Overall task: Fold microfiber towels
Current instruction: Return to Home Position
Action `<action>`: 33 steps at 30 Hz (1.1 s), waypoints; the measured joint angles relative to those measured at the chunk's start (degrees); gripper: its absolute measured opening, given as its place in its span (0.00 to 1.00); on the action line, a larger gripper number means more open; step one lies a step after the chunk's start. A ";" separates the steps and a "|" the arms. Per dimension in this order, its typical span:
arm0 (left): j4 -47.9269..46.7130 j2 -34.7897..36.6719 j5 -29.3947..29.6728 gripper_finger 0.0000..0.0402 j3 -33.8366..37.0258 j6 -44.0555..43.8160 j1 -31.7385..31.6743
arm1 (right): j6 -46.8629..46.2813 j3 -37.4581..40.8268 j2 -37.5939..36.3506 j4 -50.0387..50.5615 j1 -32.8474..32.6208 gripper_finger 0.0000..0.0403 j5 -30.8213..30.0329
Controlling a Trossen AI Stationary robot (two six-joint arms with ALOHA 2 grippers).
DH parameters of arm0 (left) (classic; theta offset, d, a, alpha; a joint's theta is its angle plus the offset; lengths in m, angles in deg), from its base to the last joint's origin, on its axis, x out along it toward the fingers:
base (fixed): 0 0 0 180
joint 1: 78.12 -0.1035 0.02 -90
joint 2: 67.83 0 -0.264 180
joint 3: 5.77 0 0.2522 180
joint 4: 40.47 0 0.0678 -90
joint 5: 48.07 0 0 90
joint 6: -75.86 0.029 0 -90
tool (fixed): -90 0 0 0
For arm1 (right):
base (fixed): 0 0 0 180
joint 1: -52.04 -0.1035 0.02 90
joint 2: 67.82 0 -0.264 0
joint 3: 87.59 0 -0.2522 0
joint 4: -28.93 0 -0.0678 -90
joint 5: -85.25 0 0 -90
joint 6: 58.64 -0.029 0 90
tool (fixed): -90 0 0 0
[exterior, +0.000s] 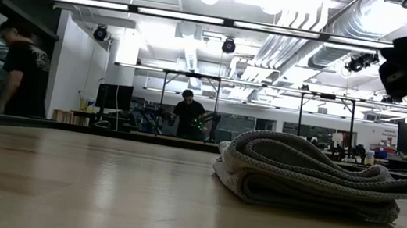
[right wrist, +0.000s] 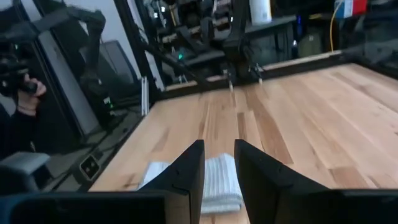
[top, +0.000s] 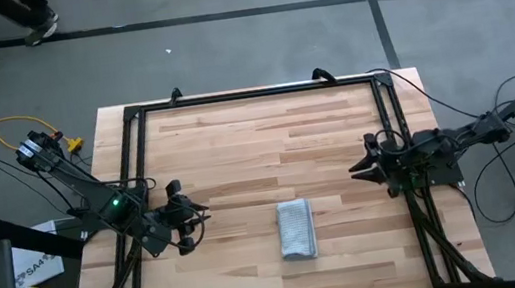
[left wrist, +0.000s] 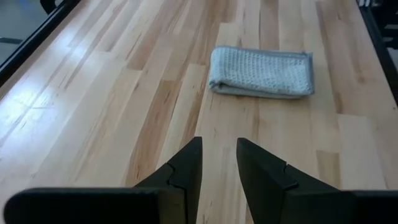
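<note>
The light grey microfiber towel [top: 297, 229] lies folded into a narrow stack of several layers on the wooden table, near the front edge and a little right of centre. It also shows in the low view [exterior: 310, 175] and in both wrist views [left wrist: 261, 72] [right wrist: 214, 177]. My left gripper [top: 193, 224] hovers left of the towel, pointing toward it and tipped downward, its fingers [left wrist: 219, 142] slightly open with nothing between them. My right gripper [top: 357, 168] stands at the table's right side, pointing level toward the left. Its fingers [right wrist: 219, 144] are slightly open and hold nothing.
A black metal frame [top: 251, 94] runs along the table's far, left and right edges. Bare wood [top: 259, 154] stretches between the two grippers and beyond the towel. People [exterior: 24, 71] [exterior: 188, 112] stand in the room behind the table.
</note>
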 joint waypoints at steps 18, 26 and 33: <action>0.62 0.00 -2.51 0.25 0.00 -0.34 0.00 | 1.71 5.88 -0.03 -11.31 0.02 0.20 1.39; 1.14 0.00 -2.51 0.25 0.00 -0.40 0.00 | 0.19 5.90 -0.01 -11.02 0.02 0.20 1.36; 1.88 0.00 -2.56 0.25 0.00 -0.40 0.00 | 0.01 5.92 -0.01 -11.10 0.01 0.20 1.30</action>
